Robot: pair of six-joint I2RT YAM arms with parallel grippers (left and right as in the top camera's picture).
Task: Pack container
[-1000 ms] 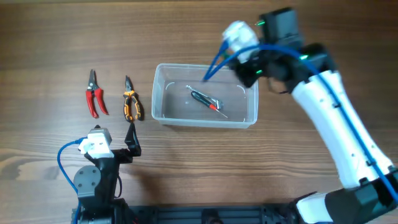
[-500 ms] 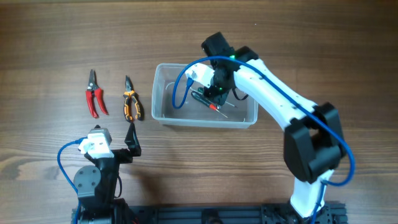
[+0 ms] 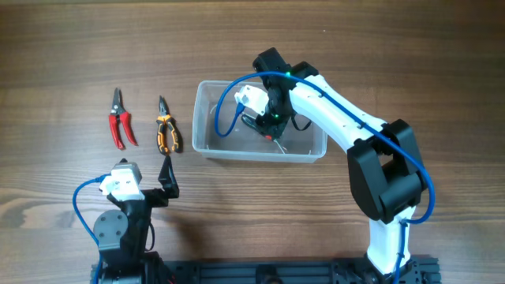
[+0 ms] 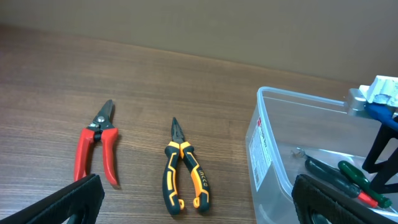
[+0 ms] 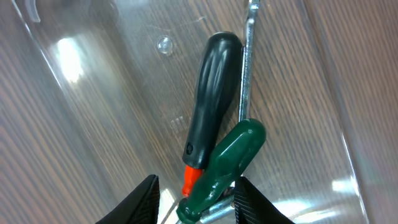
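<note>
The clear plastic container (image 3: 207, 88) stands mid-table; it also shows in the left wrist view (image 4: 264, 146) and the right wrist view (image 5: 68, 68). My right gripper (image 3: 271, 126) reaches down into it. Its fingers (image 5: 196, 202) are apart on either side of a green-handled tool (image 5: 231, 155), with a gap on the left side. That tool lies across a black-handled tool with an orange-red collar (image 5: 211, 93) and a metal shaft (image 5: 249, 56) on the container's floor. My left gripper (image 3: 167, 177) is open and empty, raised near the front edge.
Red-handled pruners (image 3: 120, 125) (image 4: 93, 146) and orange-and-black pliers (image 3: 166, 132) (image 4: 183, 171) lie on the wood table left of the container, ahead of the left gripper. The right arm's blue cable (image 3: 225, 110) loops over the container.
The right arm has swung from above the container's back right corner down into the container, bringing the green-handled tool onto the black one. The left arm has not moved.
</note>
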